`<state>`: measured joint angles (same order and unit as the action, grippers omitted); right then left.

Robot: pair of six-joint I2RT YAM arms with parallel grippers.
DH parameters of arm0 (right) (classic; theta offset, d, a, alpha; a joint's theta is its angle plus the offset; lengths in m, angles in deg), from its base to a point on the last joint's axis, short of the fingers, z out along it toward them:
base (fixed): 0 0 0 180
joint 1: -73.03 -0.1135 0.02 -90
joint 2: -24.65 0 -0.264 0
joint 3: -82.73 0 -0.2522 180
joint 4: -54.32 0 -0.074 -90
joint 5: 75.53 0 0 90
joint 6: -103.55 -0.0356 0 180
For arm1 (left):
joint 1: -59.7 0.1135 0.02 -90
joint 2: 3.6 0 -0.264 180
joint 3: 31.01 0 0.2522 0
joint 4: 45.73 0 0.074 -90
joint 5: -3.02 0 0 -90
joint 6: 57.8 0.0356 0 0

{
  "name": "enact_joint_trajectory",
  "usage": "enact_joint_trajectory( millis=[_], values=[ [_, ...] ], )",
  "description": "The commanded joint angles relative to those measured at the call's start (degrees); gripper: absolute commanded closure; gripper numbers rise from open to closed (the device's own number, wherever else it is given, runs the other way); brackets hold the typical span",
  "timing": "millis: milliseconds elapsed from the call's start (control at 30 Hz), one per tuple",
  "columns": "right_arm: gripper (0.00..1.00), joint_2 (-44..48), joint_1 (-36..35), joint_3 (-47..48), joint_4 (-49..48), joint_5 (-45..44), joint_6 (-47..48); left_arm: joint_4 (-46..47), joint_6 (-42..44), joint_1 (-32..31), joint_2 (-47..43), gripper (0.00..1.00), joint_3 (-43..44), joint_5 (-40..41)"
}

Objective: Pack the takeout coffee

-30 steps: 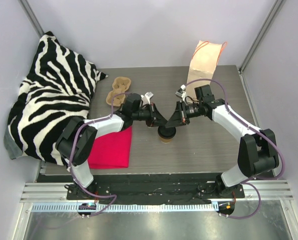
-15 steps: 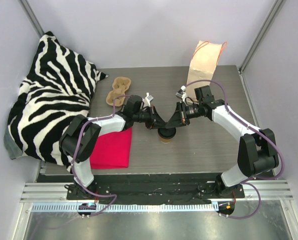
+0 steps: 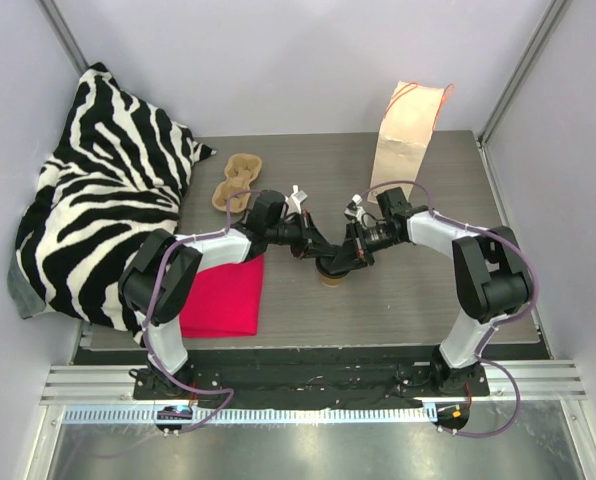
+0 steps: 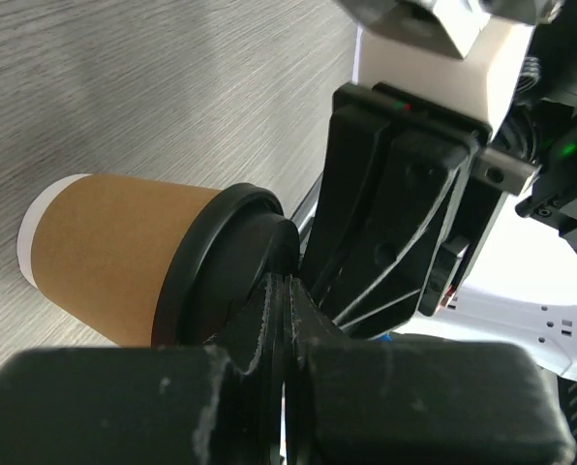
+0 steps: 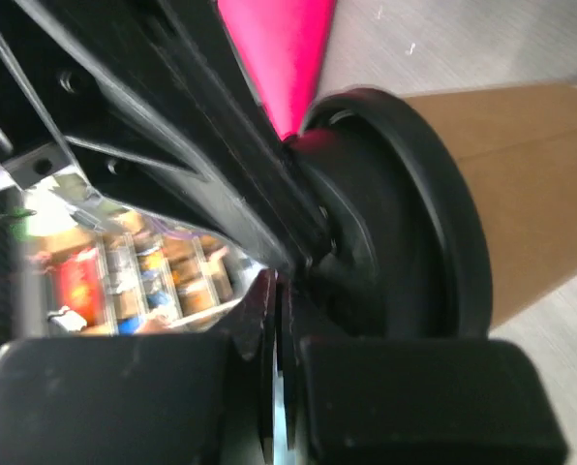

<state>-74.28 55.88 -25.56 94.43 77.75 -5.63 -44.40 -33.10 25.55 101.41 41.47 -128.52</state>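
You risk tipping the small brown paper cup (image 3: 332, 272). Neither arm has a grip on it, so an uneven push on its round black plastic lid (image 4: 221, 262) could slide the cup along the grey wood-grain counter (image 3: 408, 290) or knock it over. Pressing off-centre might also lift one side of the lid's rim rather than seat it. The two arms meet tip to tip over the cup, so a small drift could drive one into the other.

The cup stands upright on the counter. The flat red cloth (image 3: 223, 300) lies to the cup's left, and the tall kraft paper bag (image 3: 403, 135) stands well apart, beyond the cup to its right. The left fingers (image 4: 318, 334) are pressed fully together and hold nothing. Their tips sit at the lid's raised top, coming in from the cup's left. The right fingers (image 5: 250, 315) are likewise closed and empty. Their tips are against the lid from the cup's right, just beside the left ones
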Motion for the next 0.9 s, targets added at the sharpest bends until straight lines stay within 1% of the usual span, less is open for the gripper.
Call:
enact_joint_trajectory(
  millis=[0, 133, 200, 267, 300, 367, 400, 467, 500, 533, 600, 633, 667, 700, 733, 800, 833, 867],
  values=[
    [0.99, -2.22, -0.08, 0.05, 3.96, -6.59, 6.96, -4.63, 2.81, 0.05, 1.78, 1.00, 0.17, 2.08],
    [0.99, -0.31, -0.17, 4.00, 6.34, -4.67, 6.97, -4.72, 3.16, 0.23, 1.25, 1.00, 0.26, 2.08],
    [0.99, 1.19, -0.26, 6.98, 6.87, -2.03, 6.44, -4.11, 3.33, 0.23, 0.64, 1.00, 0.52, 1.90],
    [0.96, 4.27, -0.34, 9.09, 6.96, -0.89, 6.17, -2.79, 3.07, 0.23, 0.11, 1.00, 1.13, 1.03],
    [0.91, 5.32, -0.34, 9.63, 7.14, -0.71, 6.26, -1.40, 2.81, 0.23, -0.76, 1.00, 1.40, 0.67],
    [0.83, 8.40, -0.34, 10.07, 8.01, -1.06, 6.79, 0.63, 2.28, 0.23, -1.91, 1.00, 2.27, -0.55],
    [0.76, 9.45, -0.34, 9.90, 8.45, -2.28, 7.05, 1.51, 2.11, 0.23, -3.31, 1.00, 2.71, -1.08],
    [0.68, 12.43, -0.34, 9.20, 10.55, -3.95, 8.98, 1.35, 2.28, 0.31, -5.07, 0.94, 4.46, -1.87],
    [0.59, 13.41, -0.34, 8.93, 11.17, -6.22, 9.77, 0.21, 2.63, 0.49, -6.91, 0.91, 5.00, -1.97],
    [0.54, 14.64, -0.34, 8.67, 11.70, -7.90, 11.34, -0.93, 4.02, 0.66, -8.14, 0.81, 5.61, -1.97],
    [0.42, 18.24, -0.34, 7.88, 12.94, -12.29, 12.67, -5.48, 5.70, 1.71, -10.25, 0.69, 6.75, -1.27],
    [0.40, 19.38, -0.26, 7.44, 12.94, -18.75, 12.94, -6.47, 6.40, 2.33, -12.61, 0.56, 6.59, -0.92],
    [0.36, 20.61, -0.43, 6.22, 11.81, -21.86, 12.50, -7.61, 6.76, 3.03, -13.86, 0.51, 6.32, -0.56],
    [0.25, 23.15, -0.43, 5.25, 11.01, -25.02, 11.89, -9.71, 7.20, 4.69, -15.17, 0.45, 5.45, 0.48],
    [0.25, 24.04, -0.61, 4.28, 10.05, -31.23, 11.19, -10.95, 7.81, 5.49, -17.71, 0.28, 5.01, 1.10],
    [0.27, 24.41, -1.57, 1.73, 9.07, -35.76, 9.95, -14.54, 10.44, 8.12, -20.27, 0.20, 3.95, 3.20],
    [0.27, 24.32, -2.10, 1.20, 9.07, -39.78, 9.60, -15.00, 11.41, 8.92, -22.37, 0.15, 3.69, 3.74],
    [0.27, 23.97, -3.58, 0.24, 8.55, -40.34, 9.25, -17.35, 13.42, 9.71, -23.09, 0.14, 3.60, 4.53]
  ],
)
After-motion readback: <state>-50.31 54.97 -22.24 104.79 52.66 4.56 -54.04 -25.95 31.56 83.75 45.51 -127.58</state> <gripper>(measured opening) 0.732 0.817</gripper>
